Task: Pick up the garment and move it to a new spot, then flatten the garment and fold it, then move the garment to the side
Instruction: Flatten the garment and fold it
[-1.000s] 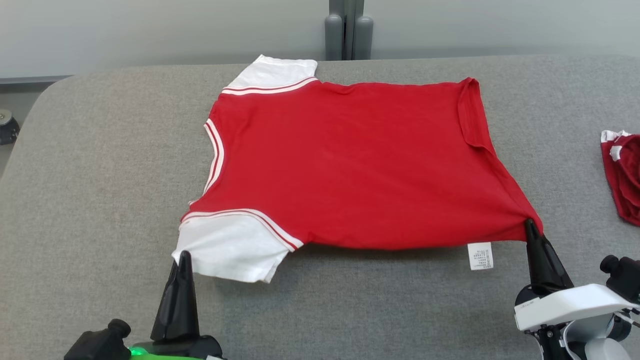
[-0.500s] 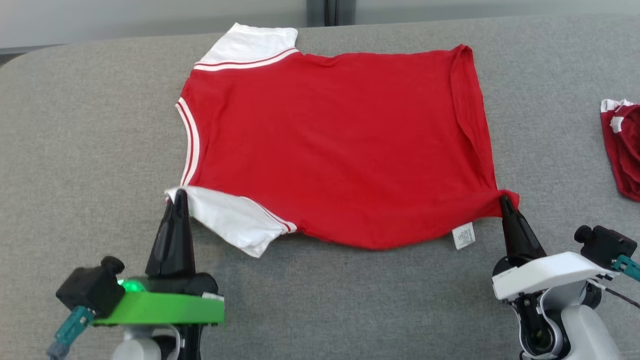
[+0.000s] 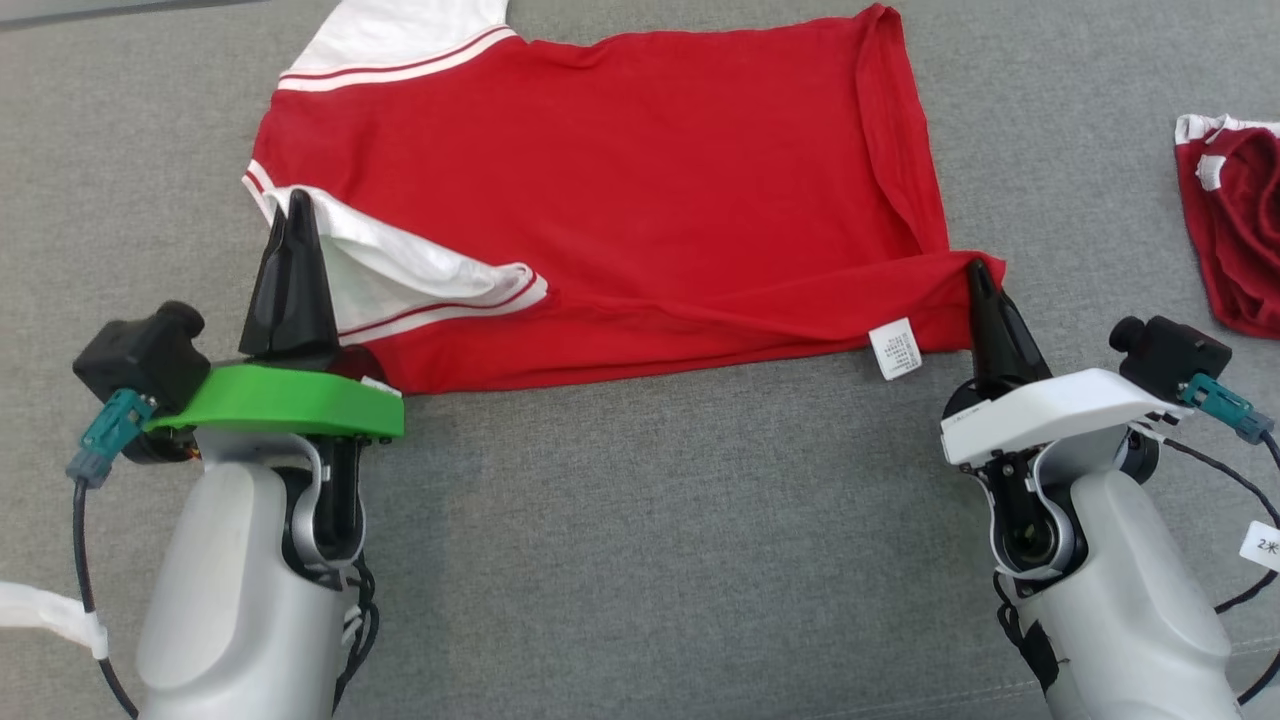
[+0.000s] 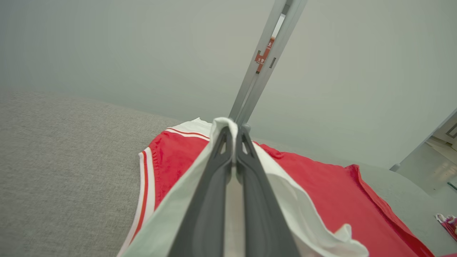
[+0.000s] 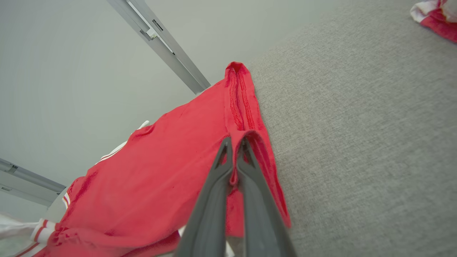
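Note:
The garment point(image 3: 640, 170) is a red T-shirt with white sleeves, spread on the grey padded table point(image 3: 640, 520). Its near edge is lifted and carried over the body of the shirt. My left gripper point(image 3: 297, 200) is shut on the near white sleeve point(image 4: 285, 192), whose cloth wraps both fingers in the left wrist view. My right gripper point(image 3: 975, 270) is shut on the near red hem corner point(image 5: 250, 142). A white care label point(image 3: 896, 349) hangs from the raised edge. The far sleeve point(image 3: 400, 40) lies flat at the top.
A second red and white garment point(image 3: 1235, 230) lies bunched at the table's right edge, also in the right wrist view point(image 5: 433, 16). Bare grey cloth stretches in front of the shirt and to its left. A pale wall with a metal post point(image 4: 264, 60) stands behind.
Both grippers have lifted the shirt's near edge and carried it away from me, over the shirt's body. The head camera has tilted down, so the whole picture has shifted.

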Controlling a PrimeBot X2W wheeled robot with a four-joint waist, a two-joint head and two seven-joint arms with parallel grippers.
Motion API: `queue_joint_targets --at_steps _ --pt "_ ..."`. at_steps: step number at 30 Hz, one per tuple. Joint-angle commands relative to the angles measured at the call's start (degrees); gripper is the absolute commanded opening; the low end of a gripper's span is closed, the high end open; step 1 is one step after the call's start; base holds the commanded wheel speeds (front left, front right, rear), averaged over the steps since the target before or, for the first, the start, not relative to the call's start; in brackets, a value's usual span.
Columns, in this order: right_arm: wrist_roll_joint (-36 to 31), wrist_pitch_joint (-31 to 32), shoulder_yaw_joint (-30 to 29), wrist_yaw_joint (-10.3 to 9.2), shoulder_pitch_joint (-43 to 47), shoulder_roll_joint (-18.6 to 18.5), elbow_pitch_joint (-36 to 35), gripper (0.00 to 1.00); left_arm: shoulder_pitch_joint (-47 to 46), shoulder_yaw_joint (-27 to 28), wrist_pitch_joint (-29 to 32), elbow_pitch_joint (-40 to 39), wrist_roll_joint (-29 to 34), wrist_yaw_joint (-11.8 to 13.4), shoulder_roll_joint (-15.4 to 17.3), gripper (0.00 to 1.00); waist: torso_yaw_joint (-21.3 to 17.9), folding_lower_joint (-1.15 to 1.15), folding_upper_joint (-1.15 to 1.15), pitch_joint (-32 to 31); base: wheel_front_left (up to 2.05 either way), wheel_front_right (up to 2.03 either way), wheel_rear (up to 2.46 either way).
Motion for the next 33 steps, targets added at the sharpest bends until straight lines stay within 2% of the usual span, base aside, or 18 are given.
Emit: queue_joint_targets --at_steps 1,10,11,12,13,15,16,17,21,27,33 --pt "-0.06 -0.68 0.37 0.00 -1.40 -0.02 0.92 0.00 -2.36 0.38 -0.52 1.53 0.73 -0.44 0.38 0.00 -1.04 0.00 0.00 1.57 0.00 0.00 0.00" --pt "0.38 -2.45 2.83 0.00 -5.69 0.12 4.96 0.00 -13.04 1.56 -1.44 11.52 4.02 -1.20 0.46 0.00 -1.79 0.00 0.00 3.45 0.00 0.00 0.00" --pt "0.44 -2.53 3.04 0.00 -6.05 0.12 5.24 0.18 -13.99 1.89 -1.46 11.83 4.46 -1.40 0.42 0.00 -1.87 0.00 0.00 3.62 0.00 0.00 0.00" --pt "0.36 -2.59 3.37 0.00 -6.48 0.13 5.59 0.43 -14.77 2.39 -1.48 12.30 4.79 -1.59 0.28 0.00 -1.97 0.00 0.00 3.78 0.00 0.00 0.00" --pt "0.07 -2.69 3.61 0.00 -6.80 0.14 5.87 1.00 -15.29 2.86 -1.49 12.57 5.09 -1.70 0.12 0.00 -2.04 0.00 0.00 3.87 0.00 0.00 0.00" --pt "-0.39 -2.91 3.93 0.00 -7.50 0.14 6.51 1.00 -16.15 4.13 -1.49 12.81 5.62 -2.04 -0.36 0.04 -2.14 0.00 0.00 3.97 0.00 0.00 0.00" --pt "-0.67 -3.17 3.81 0.00 -7.99 0.13 6.75 1.00 -16.47 4.82 -1.45 12.65 6.25 -2.10 -0.57 0.62 -2.18 0.00 0.00 3.97 0.00 0.00 0.00" --pt "-0.96 -3.35 3.76 0.00 -8.30 0.14 6.83 1.00 -16.61 5.30 -1.45 12.60 6.58 -2.27 -0.74 1.00 -2.19 0.00 0.00 3.93 0.00 0.00 0.00" --pt "-1.84 -4.77 2.65 0.00 -8.80 0.15 5.38 1.00 -15.06 7.53 -1.46 11.45 7.50 -2.94 -1.59 1.00 -2.03 0.00 0.00 3.31 0.00 0.00 0.00" --pt "-4.04 -5.93 -0.56 0.00 -6.66 0.15 -0.36 1.00 -10.21 10.01 -1.46 7.88 6.73 -4.05 -2.14 1.00 -1.17 0.00 0.00 1.52 0.00 0.00 0.00" --pt "-12.42 -5.51 -3.21 0.00 -1.20 0.15 -6.84 1.00 -3.02 10.47 -1.40 7.72 5.58 -4.43 -2.26 1.00 -0.12 0.00 0.00 -0.88 0.00 0.00 0.00"
